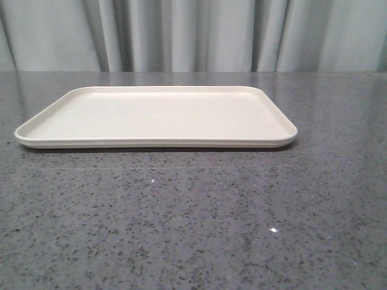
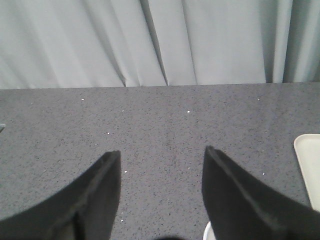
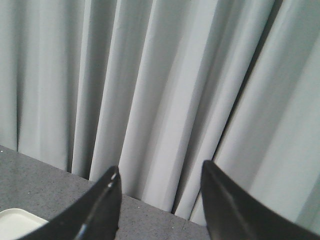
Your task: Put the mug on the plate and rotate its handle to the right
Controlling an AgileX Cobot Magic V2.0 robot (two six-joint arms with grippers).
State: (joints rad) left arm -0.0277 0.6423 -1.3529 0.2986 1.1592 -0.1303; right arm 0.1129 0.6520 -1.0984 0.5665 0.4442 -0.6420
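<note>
Both jaws spread wide: left gripper and right gripper grip nothing.
Cream plate on speckled grey table; pale pleated curtain behind.

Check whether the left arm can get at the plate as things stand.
Probably yes: the left end effector is open over bare table, and the plate's rim lies off to its right with another white object between.

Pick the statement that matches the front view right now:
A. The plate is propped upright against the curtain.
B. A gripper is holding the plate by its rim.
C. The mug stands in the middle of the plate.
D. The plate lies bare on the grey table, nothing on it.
D: the plate lies flat on the speckled grey table with its whole surface bare, and no mug or gripper shows in the front view.
</note>
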